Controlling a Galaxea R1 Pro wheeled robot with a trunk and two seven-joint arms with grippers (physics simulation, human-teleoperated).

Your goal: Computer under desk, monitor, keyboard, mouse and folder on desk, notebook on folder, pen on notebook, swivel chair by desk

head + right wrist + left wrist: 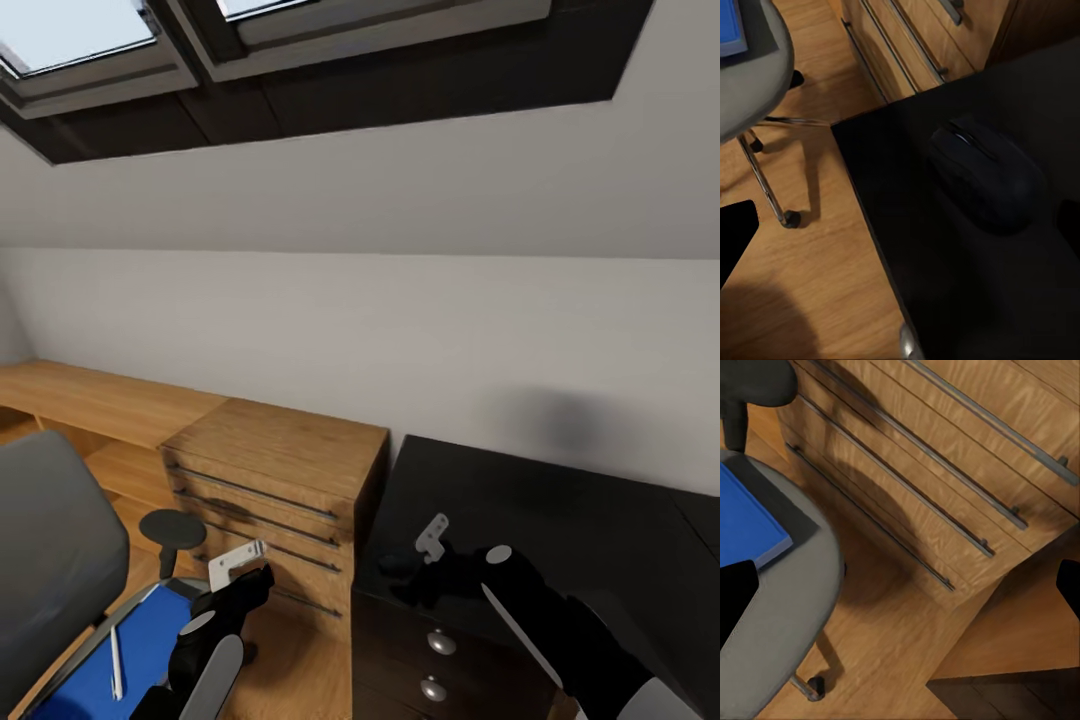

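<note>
desk [560, 520]: black top, stiff and fixed; the mouse already lies on its corner nearest the chest, and the rest of the top that shows is bare.
chair [50, 560]: rolls on casters, so it may drift if nudged (push at the seat rim).
chest [280, 470]: light wood, between chair and desk.
folder [120, 660]: blue, flat, on the chair seat; probably light and a little bendy, best pinched at the edge over the seat front.
mouse [986, 176]: dark, smooth, rounded, likely slippery; take it across its narrow sides.
pen [116, 662]: thin, white, on the folder; it may roll.
left gripper [240, 565]: above the seat edge, jaws apart, holding nothing.
right gripper [432, 540]: over the mouse, jaws wide, empty.
</note>
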